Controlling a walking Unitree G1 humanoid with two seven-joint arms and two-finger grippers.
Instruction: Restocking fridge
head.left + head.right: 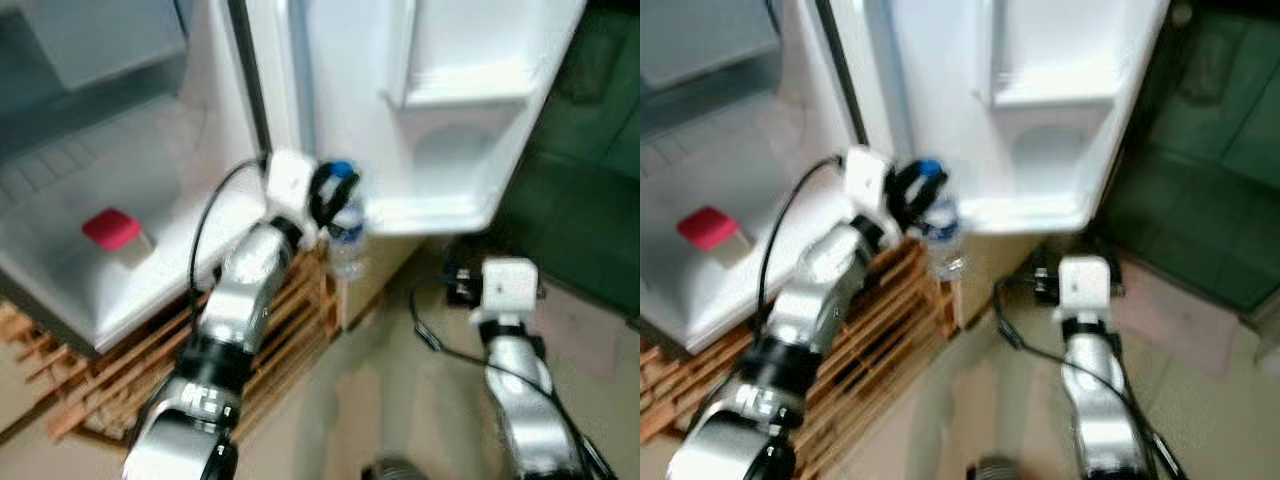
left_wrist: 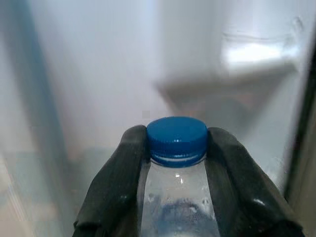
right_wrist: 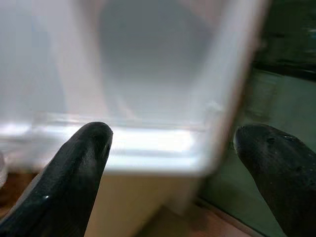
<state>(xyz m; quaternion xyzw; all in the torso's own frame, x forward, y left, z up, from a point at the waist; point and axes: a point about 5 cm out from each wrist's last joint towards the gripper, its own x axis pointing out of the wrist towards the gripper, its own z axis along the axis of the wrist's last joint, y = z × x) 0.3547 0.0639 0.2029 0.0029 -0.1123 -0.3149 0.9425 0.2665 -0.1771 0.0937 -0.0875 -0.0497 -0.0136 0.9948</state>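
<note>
A clear water bottle (image 1: 347, 232) with a blue cap (image 2: 177, 137) hangs upright in my left gripper (image 1: 335, 192), which is shut on its neck just under the cap. It hangs in front of the open white fridge door (image 1: 450, 120), level with the door's lowest shelf (image 1: 425, 212). My right gripper (image 3: 173, 163) is open with nothing between its fingers (image 3: 74, 173) and points at the bottom edge of the door; its wrist (image 1: 508, 285) sits low on the right.
The open fridge interior (image 1: 110, 200) on the left holds a red-lidded box (image 1: 113, 230). A wooden slatted pallet (image 1: 280, 330) lies under the fridge. Dark green floor tiles (image 1: 590, 180) lie to the right of the door.
</note>
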